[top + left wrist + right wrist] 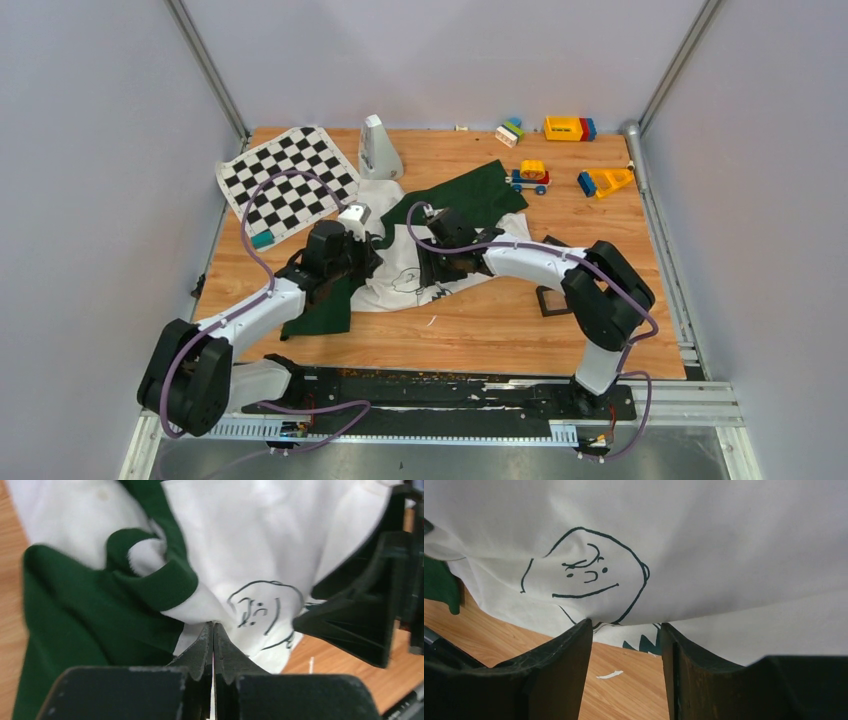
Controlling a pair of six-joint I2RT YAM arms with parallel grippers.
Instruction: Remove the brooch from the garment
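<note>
Nearest, both arms reach in from the near edge over the table [480, 340] to the garment [398, 282], which is crumpled mid-table with the white body and cartoon side up, one green sleeve thrown near-left and the other far-right. The left gripper [213, 626] has its fingers pressed together, pinching a fold of white fabric just near-left of the cartoon face [260, 612], beside a green cuff [170, 582]; the cloth tents up from the pinch. The right gripper [626, 625] is just right of it, jaws apart with nothing between them, tips at the hem under the face. Bare wood and a small white scrap [610, 674] show through the gap. The brooch is not made out in any view: no gold piece shows on the visible fabric, and whether it is in a fold or under a gripper cannot be told. A black square tray [545, 302] lies right of the garment, partly behind the right arm. Farther off are a chequered mat [290, 180] at far left, a white stand [379, 150], and a toy car [530, 177] and blocks [568, 128] at far right, all apart from the work. Judged step: lifting and spreading the cloth to expose the pin, removal not yet done. The next move likely needs the left pinch to hold the cloth taut while the right locates the brooch and closes on it alone. It is a small target, so catching fabric with it is easy.
</note>
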